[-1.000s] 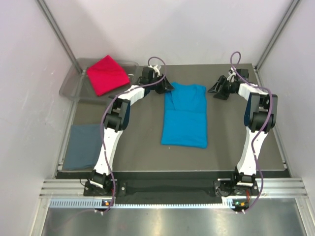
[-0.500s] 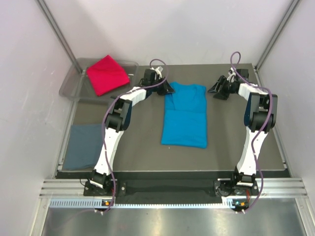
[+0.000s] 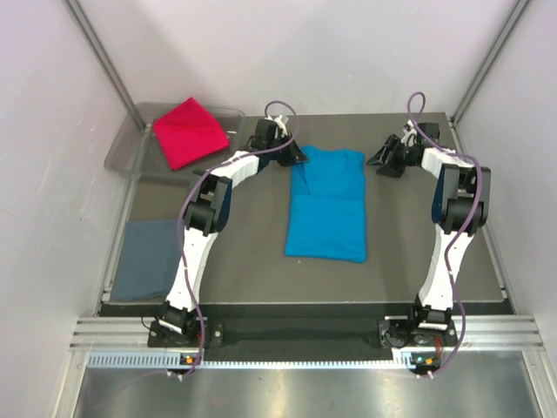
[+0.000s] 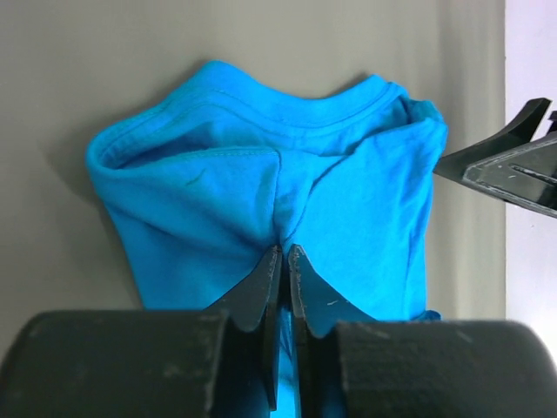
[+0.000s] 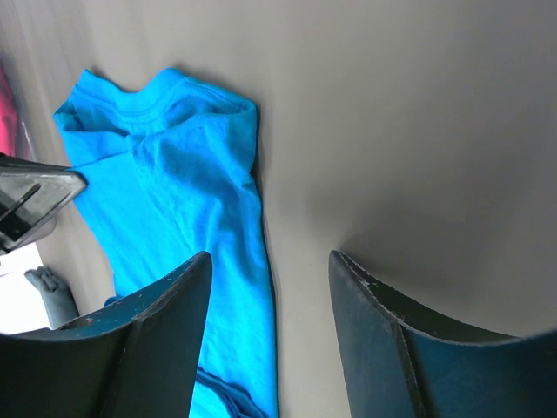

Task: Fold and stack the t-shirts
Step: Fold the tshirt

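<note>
The turquoise-blue t-shirt [image 3: 328, 203] lies folded lengthwise in the middle of the table, collar at the far end. My left gripper [image 3: 296, 155] is shut on the shirt's far left corner; in the left wrist view [image 4: 285, 251] the cloth [image 4: 261, 174] bunches into the closed jaws. My right gripper [image 3: 383, 159] is open and empty, just right of the shirt's far right corner; the shirt edge [image 5: 191, 200] shows beside my open right gripper [image 5: 270, 261] in the right wrist view. The crimson t-shirt [image 3: 189, 131] lies folded in the tray. The slate grey-blue t-shirt [image 3: 148, 257] lies folded at the near left.
The clear grey plastic tray [image 3: 126, 152] stands at the far left corner. White walls and metal posts close in the table on three sides. The dark table edge [image 3: 305, 305] runs along the front.
My left gripper has closed on the shirt's corner. The right arm has barely moved.
</note>
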